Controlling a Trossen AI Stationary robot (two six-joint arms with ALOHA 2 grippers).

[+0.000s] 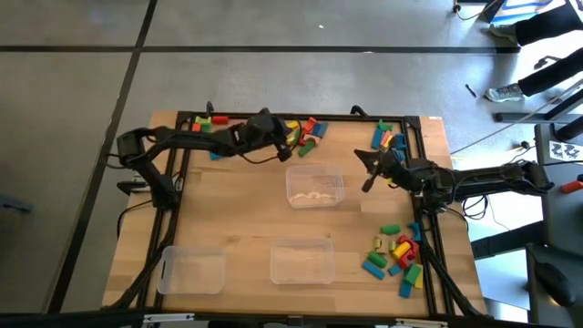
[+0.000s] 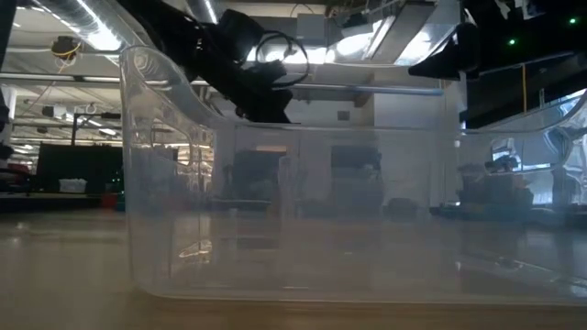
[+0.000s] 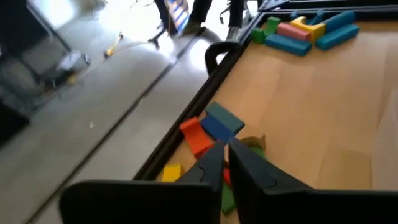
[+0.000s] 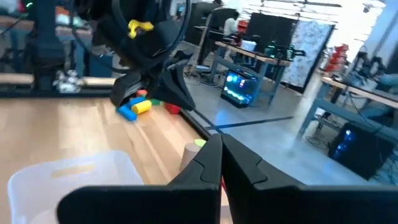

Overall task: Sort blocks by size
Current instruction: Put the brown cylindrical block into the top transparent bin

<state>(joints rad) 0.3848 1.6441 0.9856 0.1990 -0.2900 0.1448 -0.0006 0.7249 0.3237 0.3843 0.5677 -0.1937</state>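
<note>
We find the left gripper [image 3: 227, 163] with fingers nearly closed, a thin gap between the tips and nothing visibly held; it hangs over the blocks [image 1: 305, 133] at twelve o'clock on the table [image 1: 237, 210]. A red block [image 3: 196, 135] and a blue block [image 3: 222, 121] lie just ahead of its tips. The right gripper [image 1: 367, 181] is clenched, empty, at three o'clock beside the middle tray [image 1: 315, 187]. More blocks sit at five o'clock [image 1: 397, 252]. We judge a pick pending: widen the fingers first, centre on one block, and avoid its neighbours.
</note>
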